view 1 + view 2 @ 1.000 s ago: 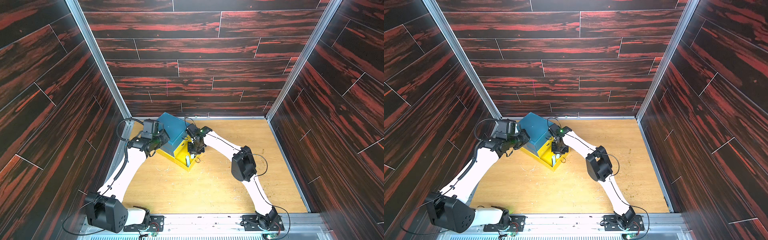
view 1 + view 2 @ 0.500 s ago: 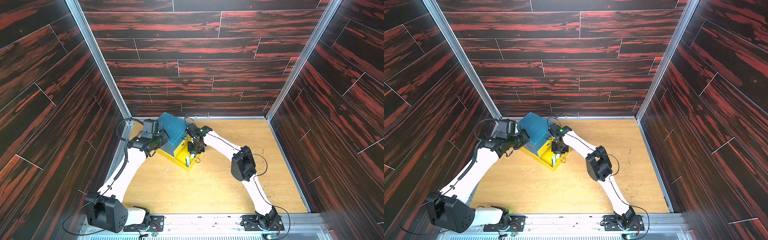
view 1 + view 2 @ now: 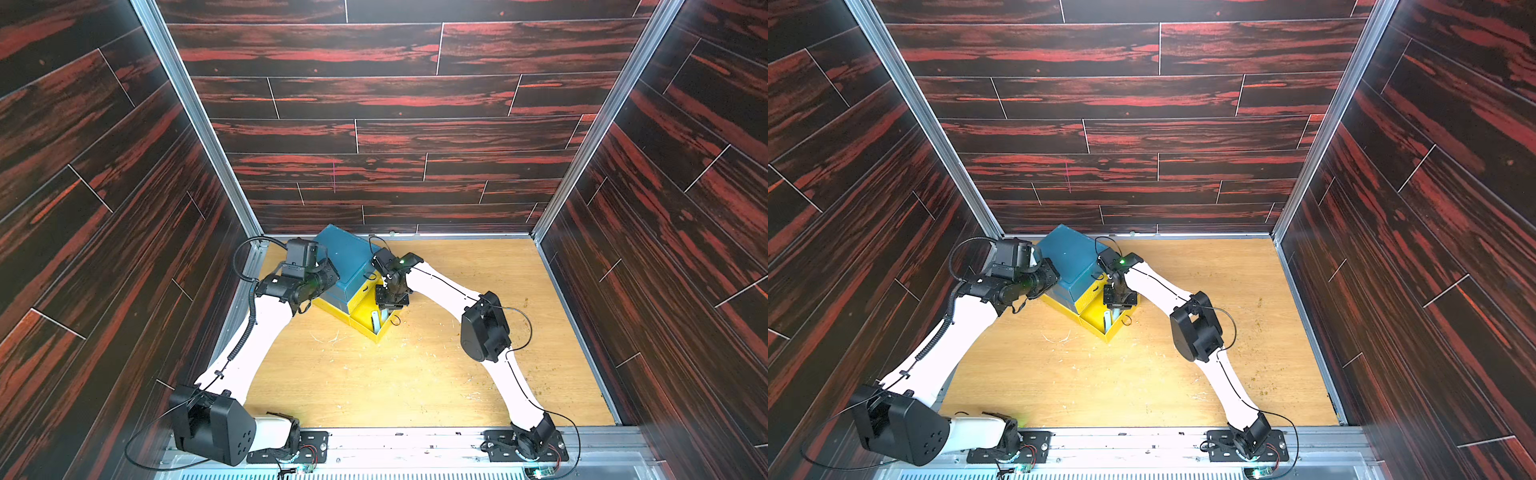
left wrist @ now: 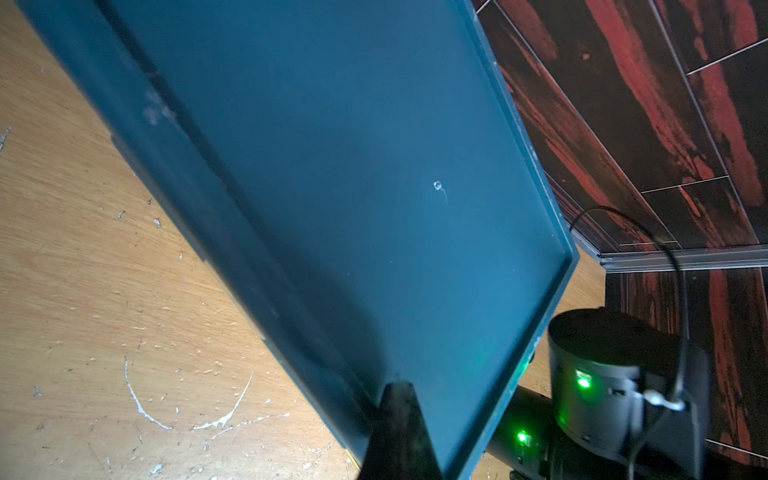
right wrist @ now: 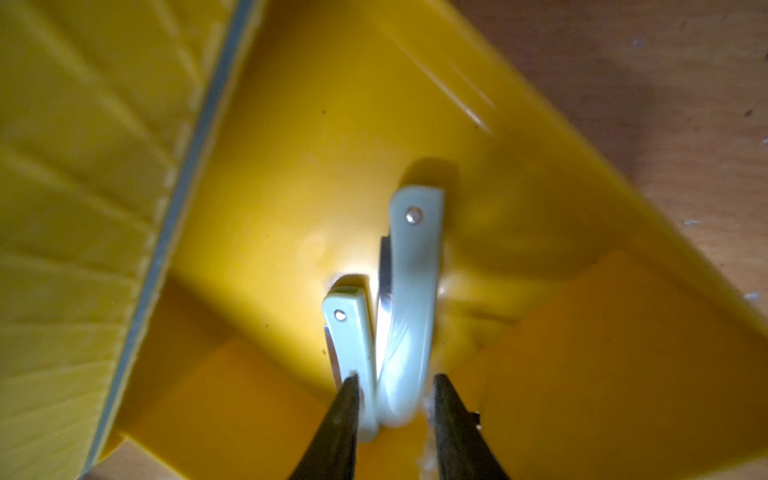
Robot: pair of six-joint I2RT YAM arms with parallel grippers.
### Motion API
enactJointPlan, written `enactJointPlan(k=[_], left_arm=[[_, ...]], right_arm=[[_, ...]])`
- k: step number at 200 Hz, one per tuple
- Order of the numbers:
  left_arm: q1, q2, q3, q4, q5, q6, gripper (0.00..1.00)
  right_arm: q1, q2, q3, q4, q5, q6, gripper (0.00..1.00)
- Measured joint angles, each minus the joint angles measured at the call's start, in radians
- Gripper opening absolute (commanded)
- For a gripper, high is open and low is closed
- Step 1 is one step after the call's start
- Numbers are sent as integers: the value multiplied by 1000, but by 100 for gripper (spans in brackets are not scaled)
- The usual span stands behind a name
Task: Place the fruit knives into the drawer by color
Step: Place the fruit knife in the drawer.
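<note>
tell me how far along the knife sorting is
Done: two pale green knives sit in the open yellow drawer. In hand: the right gripper straddles them, fingers apart; the left gripper rests shut on the chest top. Left: that drawer needs closing. No knives show on the table; the rest are out of sight.

Wide free tabletop (image 3: 374, 382) before the drawer chest (image 3: 349, 257); its pulled-out yellow drawer (image 5: 291, 124) cramped (two fruit knives (image 5: 409, 299) inside)
</note>
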Motion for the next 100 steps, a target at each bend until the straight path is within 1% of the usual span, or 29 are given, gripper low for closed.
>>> enactJointPlan(k=[58, 70, 100], left_arm=[[0, 0, 0, 0, 0, 0, 0], [0, 1, 0, 0, 0, 0, 0], [0, 10, 5, 1, 0, 0, 0]], right_arm=[[0, 2, 2, 3, -1, -12, 34], [0, -1, 2, 10, 2, -19, 32], [0, -58, -16, 36, 9, -45, 29]])
